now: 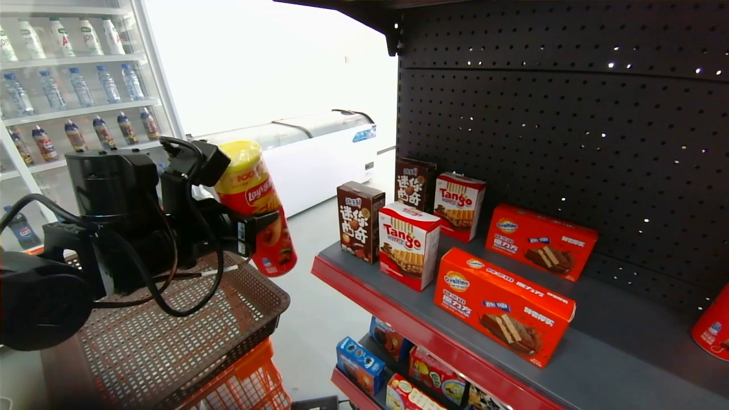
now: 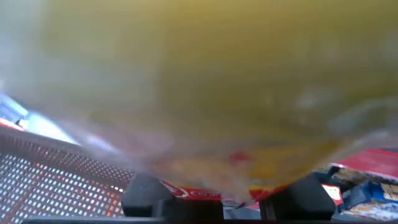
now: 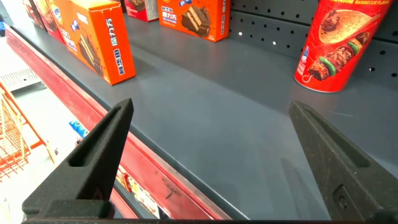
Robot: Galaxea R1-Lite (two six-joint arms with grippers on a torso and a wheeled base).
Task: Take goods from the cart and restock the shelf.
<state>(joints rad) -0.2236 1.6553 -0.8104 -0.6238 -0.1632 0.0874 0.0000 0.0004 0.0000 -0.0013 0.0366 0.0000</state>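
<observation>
One red chips can (image 1: 254, 208) with a yellow lid is pinched, tilted, between the jaws of the left gripper (image 1: 257, 226), above the edge of the cart's mesh basket (image 1: 171, 341). Further right, an orange snack box (image 1: 504, 304) lies on the grey shelf (image 1: 615, 353). Over the shelf the right gripper (image 3: 210, 107) hangs with jaws spread wide, near a second red can (image 3: 333, 43).

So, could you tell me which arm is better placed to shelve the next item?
Left: the left gripper holds the chip can beside the shelf; the right gripper is open and empty.
</observation>
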